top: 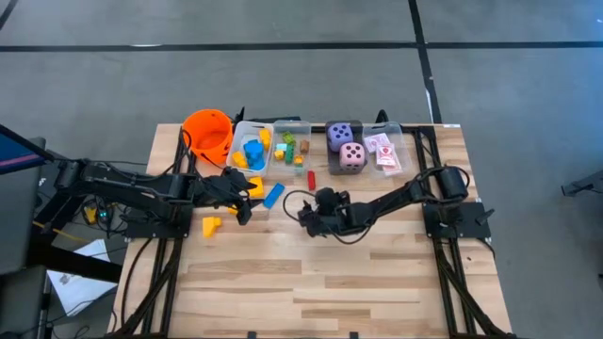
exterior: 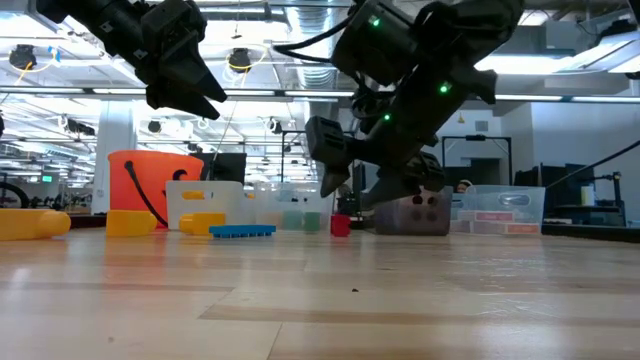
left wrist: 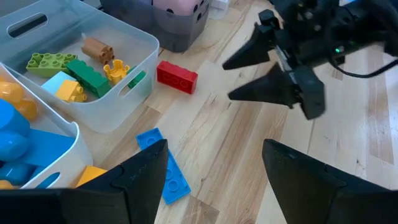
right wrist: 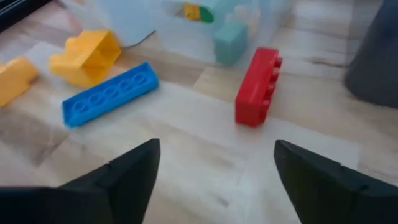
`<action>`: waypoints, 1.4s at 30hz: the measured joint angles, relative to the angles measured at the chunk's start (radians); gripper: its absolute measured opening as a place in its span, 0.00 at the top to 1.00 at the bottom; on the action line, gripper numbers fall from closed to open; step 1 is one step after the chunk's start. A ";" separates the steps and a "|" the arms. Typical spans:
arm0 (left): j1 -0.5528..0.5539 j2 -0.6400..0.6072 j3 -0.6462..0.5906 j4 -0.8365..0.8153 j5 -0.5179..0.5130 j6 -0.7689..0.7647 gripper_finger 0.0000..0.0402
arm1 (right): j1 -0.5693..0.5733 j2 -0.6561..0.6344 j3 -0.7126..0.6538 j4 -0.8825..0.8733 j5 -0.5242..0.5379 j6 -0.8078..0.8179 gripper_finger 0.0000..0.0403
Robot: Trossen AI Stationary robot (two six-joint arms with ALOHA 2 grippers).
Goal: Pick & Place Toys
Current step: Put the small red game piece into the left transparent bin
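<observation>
Red block (right wrist: 257, 86) — lies on the table (top: 330, 282) just in front of the middle bin (top: 292, 155), touching nothing, near the dark bin with the dice. Est. handling: rigid, light plastic, smooth sides so may slip; studs along one face. Best taken across the two long flat sides, mid-length.

Right gripper (left wrist: 249, 78) — hovers low just short of the red block, fingers spread wide, empty.

Left gripper (left wrist: 214, 177) — above the blue plate (right wrist: 109, 93), fingers apart, nothing between them.

Loose on table, counted:
- red block, 1
- blue plate, 1 — flat, thin, stiff; prob. hard to get under, grip by long edges
- yellow blocks, 3 visible in the high view — one (top: 211, 225) well apart toward the near-left, two close by the left gripper

Binned:
- dice, 2 — purple (top: 340, 136) and pink (top: 352, 155), soft-looking, bulky, should squash a bit under a grip
- cards (top: 383, 151), small stack in far-right bin, count unclear
- mixed small blocks in two clear bins — too many, too small to count

Orange bucket (top: 209, 134), 1, at the far-left end of the row.
</observation>
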 joint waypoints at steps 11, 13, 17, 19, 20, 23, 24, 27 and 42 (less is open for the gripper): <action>0.000 0.000 0.000 0.000 0.000 0.000 0.36 | -0.084 0.078 0.003 0.115 -0.013 -0.008 0.18; 0.000 0.000 0.000 0.001 0.000 0.000 0.36 | -0.094 0.132 0.003 0.184 -0.022 -0.008 0.19; 0.000 0.000 0.000 0.000 0.000 0.000 0.36 | -0.109 0.209 0.014 0.297 0.036 -0.013 0.20; 0.000 0.000 0.000 0.000 0.000 0.000 0.36 | -0.112 0.240 0.033 0.298 0.046 -0.003 0.22; 0.000 0.000 0.000 0.000 0.000 0.000 0.36 | -0.112 0.248 0.040 0.295 0.058 -0.003 0.23; 0.000 0.000 0.000 0.000 0.000 0.000 0.36 | -0.107 0.255 0.061 0.259 0.066 0.001 0.28; 0.000 0.000 0.000 0.000 0.000 0.000 0.36 | -0.103 0.256 0.069 0.244 0.071 0.003 0.30; 0.000 0.000 0.000 -0.001 0.000 0.000 0.36 | -0.089 0.252 0.087 0.198 0.093 0.007 0.41; 0.000 0.000 0.000 -0.005 0.000 0.000 0.36 | 0.041 0.256 0.152 0.128 0.200 -0.043 0.97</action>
